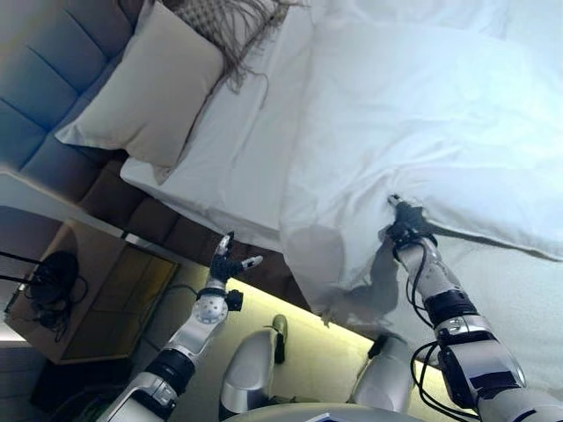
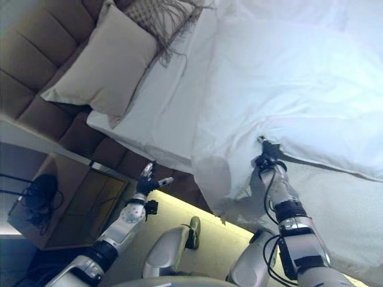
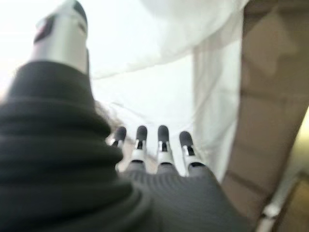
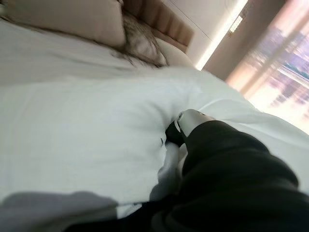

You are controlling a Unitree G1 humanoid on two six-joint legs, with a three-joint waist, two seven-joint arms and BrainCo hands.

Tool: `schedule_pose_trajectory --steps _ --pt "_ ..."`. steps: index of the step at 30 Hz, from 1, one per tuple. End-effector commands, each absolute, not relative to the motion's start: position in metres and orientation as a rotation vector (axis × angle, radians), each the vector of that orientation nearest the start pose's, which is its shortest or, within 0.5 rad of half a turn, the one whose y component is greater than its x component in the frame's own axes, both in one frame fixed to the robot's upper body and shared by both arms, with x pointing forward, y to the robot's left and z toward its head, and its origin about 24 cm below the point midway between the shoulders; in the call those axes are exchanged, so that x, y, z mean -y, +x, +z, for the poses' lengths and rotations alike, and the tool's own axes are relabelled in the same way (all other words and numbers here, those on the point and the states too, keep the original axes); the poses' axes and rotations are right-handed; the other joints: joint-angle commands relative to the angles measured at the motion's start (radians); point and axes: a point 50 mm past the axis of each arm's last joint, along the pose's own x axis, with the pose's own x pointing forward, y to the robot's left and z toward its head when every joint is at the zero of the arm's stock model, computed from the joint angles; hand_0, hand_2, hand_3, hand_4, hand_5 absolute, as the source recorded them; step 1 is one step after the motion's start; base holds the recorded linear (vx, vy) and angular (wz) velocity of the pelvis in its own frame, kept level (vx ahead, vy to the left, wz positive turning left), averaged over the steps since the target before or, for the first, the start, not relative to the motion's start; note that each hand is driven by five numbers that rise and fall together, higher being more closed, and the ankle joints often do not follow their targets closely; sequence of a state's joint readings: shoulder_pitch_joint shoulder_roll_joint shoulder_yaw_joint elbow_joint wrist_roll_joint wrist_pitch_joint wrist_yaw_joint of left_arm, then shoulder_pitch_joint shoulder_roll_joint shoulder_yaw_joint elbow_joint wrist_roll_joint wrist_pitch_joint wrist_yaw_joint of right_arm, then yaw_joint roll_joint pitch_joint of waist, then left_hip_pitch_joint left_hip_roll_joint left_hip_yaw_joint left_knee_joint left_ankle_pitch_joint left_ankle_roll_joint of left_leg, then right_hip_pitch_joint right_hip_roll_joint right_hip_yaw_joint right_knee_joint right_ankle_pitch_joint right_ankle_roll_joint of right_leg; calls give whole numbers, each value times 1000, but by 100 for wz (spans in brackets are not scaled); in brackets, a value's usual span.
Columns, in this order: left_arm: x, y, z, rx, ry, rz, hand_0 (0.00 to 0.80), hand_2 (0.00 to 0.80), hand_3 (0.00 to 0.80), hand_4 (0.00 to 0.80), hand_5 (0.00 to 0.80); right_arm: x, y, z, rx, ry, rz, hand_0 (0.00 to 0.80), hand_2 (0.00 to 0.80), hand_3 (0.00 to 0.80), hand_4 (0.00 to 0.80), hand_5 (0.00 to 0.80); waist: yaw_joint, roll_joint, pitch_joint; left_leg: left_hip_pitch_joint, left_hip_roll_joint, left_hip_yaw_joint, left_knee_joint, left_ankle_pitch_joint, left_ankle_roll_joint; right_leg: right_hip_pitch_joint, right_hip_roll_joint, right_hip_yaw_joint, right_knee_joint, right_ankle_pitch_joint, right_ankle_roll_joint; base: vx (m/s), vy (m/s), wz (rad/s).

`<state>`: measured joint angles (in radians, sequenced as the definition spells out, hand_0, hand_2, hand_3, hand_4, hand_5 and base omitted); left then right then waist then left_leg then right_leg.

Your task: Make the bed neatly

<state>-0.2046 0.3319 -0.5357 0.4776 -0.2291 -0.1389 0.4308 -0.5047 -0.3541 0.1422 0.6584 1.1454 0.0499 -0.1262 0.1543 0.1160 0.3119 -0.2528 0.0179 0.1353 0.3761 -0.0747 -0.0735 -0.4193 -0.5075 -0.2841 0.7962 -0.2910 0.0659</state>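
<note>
A white duvet (image 1: 422, 114) lies rumpled over the bed, its near corner hanging off the side. My right hand (image 1: 405, 220) is at the duvet's edge; in the right wrist view its thumb (image 4: 187, 122) presses into the bunched cloth, pinching it. My left hand (image 1: 230, 264) is open with straight fingers (image 3: 163, 144), in the air beside the bed and touching nothing. The bare white sheet (image 1: 237, 149) shows between the duvet and the pillows.
A beige pillow (image 1: 149, 79) and a fringed cushion (image 1: 233, 22) lie at the head of the bed against a padded headboard (image 1: 35, 79). A wooden nightstand (image 1: 97, 290) with a dark bundle of cords (image 1: 48, 286) stands beside the bed.
</note>
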Motion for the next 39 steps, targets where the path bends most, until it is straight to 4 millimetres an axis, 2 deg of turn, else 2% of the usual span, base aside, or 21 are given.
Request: schedule_pose_trajectory --steps 1,4,7,12,16,18,22,25,31,39 --pt "-120 270 2 -73 262 -46 0 0 0 0 0 149 357 81 -159 707 58 800 800 800 800 800 29 -6 -27 0 42 -29 29 6 38 51 -46 39 -363 418 124 -35 24 10" --pt "-104 268 1 -99 187 -93 0 0 0 0 0 130 356 89 -147 708 109 800 800 800 800 800 28 1 -21 14 43 -26 18 9 31 65 -61 28 -370 423 130 -25 43 5" --pt "-89 264 -5 -177 30 -130 0 0 0 0 0 114 355 96 -140 710 154 800 800 800 800 800 24 8 -25 18 39 -23 14 15 28 70 -75 24 -373 430 132 2 70 1" --pt "-77 257 -12 -257 -145 -117 0 0 0 0 0 100 353 103 -130 714 198 800 800 800 800 800 21 18 -30 11 33 -20 15 22 27 62 -86 29 -377 440 133 4 54 2" --pt "-68 254 -16 -346 -394 -94 0 0 0 0 0 88 352 109 -125 709 222 800 800 800 800 800 23 18 -26 -2 36 -16 20 28 28 54 -92 30 -380 452 132 -3 5 1" --pt "-72 259 -9 -259 -240 -71 0 0 0 0 0 82 352 112 -121 700 235 800 800 800 800 800 26 12 -23 -9 41 -15 28 26 28 54 -93 26 -383 456 131 -7 -50 0" --pt "-77 271 22 33 288 3 0 0 0 0 0 75 352 117 -121 716 262 800 800 800 800 800 36 7 -21 -19 45 -17 34 30 27 54 -94 19 -390 462 131 -1 -30 0" --pt "-81 279 39 148 512 22 0 0 0 0 0 77 352 119 -127 720 271 800 800 800 800 800 36 14 -28 -16 40 -16 33 32 26 59 -97 20 -390 460 128 68 57 1" --pt "-77 284 38 144 641 7 0 0 0 0 0 87 355 122 -159 704 256 800 800 800 800 800 13 32 -56 -9 22 -7 23 40 27 55 -107 31 -399 464 123 71 103 0" --pt "-61 282 30 55 480 -85 0 0 0 0 0 97 358 127 -141 667 230 800 800 800 800 800 -9 47 -38 -34 24 8 38 44 26 14 -118 55 -391 474 126 -5 40 -5"
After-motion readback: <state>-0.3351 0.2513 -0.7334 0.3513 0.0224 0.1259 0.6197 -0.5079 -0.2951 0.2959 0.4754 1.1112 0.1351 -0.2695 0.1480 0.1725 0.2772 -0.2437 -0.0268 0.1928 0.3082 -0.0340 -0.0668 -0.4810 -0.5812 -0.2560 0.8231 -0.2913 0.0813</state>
